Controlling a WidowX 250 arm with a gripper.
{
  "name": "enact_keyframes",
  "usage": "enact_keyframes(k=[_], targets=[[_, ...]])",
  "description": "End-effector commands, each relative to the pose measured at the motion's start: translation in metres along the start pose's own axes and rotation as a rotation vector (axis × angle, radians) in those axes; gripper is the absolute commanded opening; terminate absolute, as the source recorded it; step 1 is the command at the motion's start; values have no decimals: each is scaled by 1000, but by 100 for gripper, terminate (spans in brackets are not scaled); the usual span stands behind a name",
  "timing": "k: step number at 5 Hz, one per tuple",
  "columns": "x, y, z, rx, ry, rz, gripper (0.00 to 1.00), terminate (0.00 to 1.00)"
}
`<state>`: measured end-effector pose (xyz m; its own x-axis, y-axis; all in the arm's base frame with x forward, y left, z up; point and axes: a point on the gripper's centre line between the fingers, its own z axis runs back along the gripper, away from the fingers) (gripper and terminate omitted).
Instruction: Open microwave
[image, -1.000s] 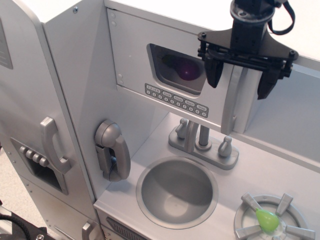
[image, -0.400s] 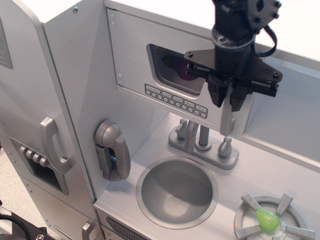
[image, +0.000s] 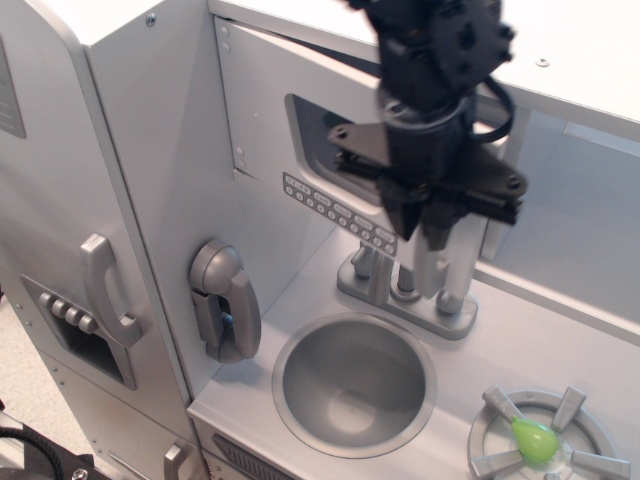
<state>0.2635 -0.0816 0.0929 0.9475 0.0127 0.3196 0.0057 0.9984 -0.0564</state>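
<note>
The microwave (image: 270, 120) is a silver-grey compartment above the sink. Its door has a dark rounded window (image: 315, 135), a row of keypad buttons (image: 335, 212) and a vertical silver bar handle (image: 440, 265). The door stands partly swung out toward me, with the inside (image: 560, 210) showing at its right. My black gripper (image: 428, 225) comes down from above and is shut on the handle's upper part, hiding the right part of the window.
A round sink basin (image: 353, 382) with a faucet (image: 405, 290) lies below the door. A grey toy phone (image: 225, 300) hangs on the left wall. The tall fridge door (image: 70, 230) with curved handle (image: 105, 290) is at left. A burner (image: 540, 440) holds a green object.
The gripper went from open around the handle to shut on it, then moved left and toward me, swinging the microwave door open and uncovering the inside at right.
</note>
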Motion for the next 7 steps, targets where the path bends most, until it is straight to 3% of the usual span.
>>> enact_keyframes(k=[1,2,3,4,5,7], targets=[[-19,8,29,39,49,-28,0,0],[-21,-16,29,50,181,31,100,0],[-17,-54,28,4,232,49,100,0],[-1,-85,27,-48,231,45,100,0],[11,-100,27,-52,179,30,100,0],[51,-82,16,-25,23,44,100,0]])
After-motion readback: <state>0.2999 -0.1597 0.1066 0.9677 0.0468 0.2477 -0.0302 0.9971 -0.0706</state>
